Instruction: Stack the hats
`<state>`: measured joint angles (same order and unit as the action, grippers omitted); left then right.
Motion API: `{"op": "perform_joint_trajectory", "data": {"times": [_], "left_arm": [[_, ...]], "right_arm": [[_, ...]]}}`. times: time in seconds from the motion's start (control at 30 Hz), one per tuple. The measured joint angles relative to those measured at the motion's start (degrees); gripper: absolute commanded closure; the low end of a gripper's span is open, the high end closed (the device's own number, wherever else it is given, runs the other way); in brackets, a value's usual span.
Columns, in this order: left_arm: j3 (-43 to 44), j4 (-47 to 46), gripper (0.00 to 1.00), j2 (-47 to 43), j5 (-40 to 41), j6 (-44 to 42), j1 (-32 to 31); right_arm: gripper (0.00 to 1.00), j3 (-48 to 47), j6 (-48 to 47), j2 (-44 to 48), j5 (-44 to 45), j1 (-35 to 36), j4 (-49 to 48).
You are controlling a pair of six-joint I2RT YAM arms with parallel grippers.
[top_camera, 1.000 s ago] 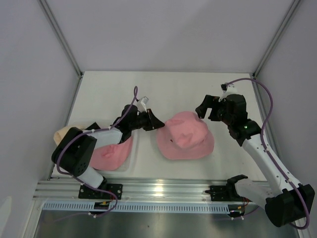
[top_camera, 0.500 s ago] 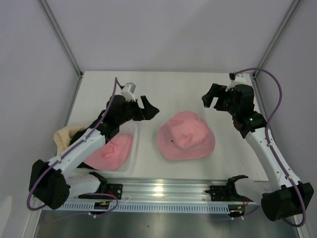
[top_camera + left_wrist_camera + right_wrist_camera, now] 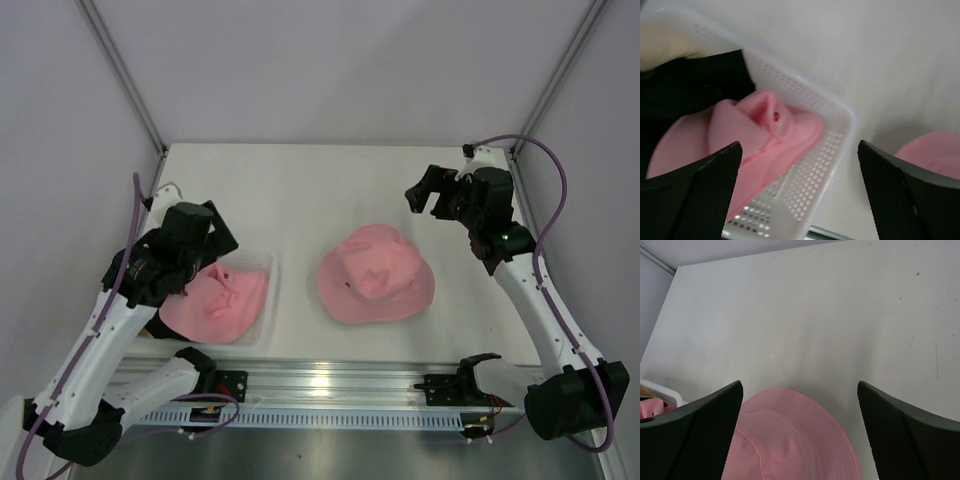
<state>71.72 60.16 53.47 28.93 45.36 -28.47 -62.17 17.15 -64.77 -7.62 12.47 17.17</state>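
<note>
Hats in two places: one pink hat (image 3: 375, 280) flat on the table (image 3: 300, 190) near the middle, crown up; a second pink hat (image 3: 755, 135) crumpled in the clear perforated tray (image 3: 815, 170) at the near left, with black cloth (image 3: 695, 85) and a scrap of beige (image 3: 662, 45) behind it in the same tray, likely the other hats. Left gripper (image 3: 799, 155) directly above the tray, fingers spread wide, holding nothing; crumpled hat straight below, bunched, no clear long axis. Right gripper (image 3: 800, 390) also spread and empty, raised at the far right; table hat just to its near left, roundish, no marked long axis either. Puts the left arm nearer the tray hats, the right nearer the table hat. Shows no brand, label or legible script anywhere — only a tiny dark-red mark at the tray hat's fold, too small to read.
</note>
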Motion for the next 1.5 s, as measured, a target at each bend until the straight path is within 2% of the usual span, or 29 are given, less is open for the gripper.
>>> {"op": "perform_joint_trajectory", "data": {"times": [0.1, 0.33, 0.53, 0.67, 0.77, 1.03, 1.2, 1.5], "left_arm": [[-1.0, 8.4, 0.0, 0.3, 4.1, 2.6, 0.0], [-9.9, 14.7, 0.01, 2.4, 5.4, 1.5, 0.0], [-11.7, 9.9, 0.09, 7.3, 3.5, -3.5, -0.8], [-11.6, 7.9, 0.01, 13.7, 5.7, -10.3, -5.0], [-11.6, 6.3, 0.01, 15.8, 6.5, -17.9, -7.8], [-10.0, 2.8, 0.01, 12.9, 2.3, -35.9, -6.5], [-10.1, 1.6, 0.01, 15.6, 0.1, -40.3, -6.4], [-10.8, 2.1, 0.0, 21.6, 2.0, -41.5, -4.3]], "right_arm": [[0.0, 0.5, 0.2, 0.1, 0.0, -0.3, -0.4], [0.01, 3.1, 0.4, 1.7, -0.2, -0.9, -1.7], [0.01, 3.5, 0.7, 2.0, -0.5, -1.5, -2.5], [0.01, 3.6, 0.8, 2.0, -0.5, -1.7, -2.6], [0.01, 3.7, 0.7, 2.0, -0.4, -1.8, -2.5], [0.0, 5.4, 0.6, 5.2, 0.7, -2.6, -3.1], [0.0, 5.9, 0.6, 6.7, 0.7, -3.4, -4.1], [0.01, 7.1, 0.6, 5.8, 0.6, -4.4, -5.5]]}}
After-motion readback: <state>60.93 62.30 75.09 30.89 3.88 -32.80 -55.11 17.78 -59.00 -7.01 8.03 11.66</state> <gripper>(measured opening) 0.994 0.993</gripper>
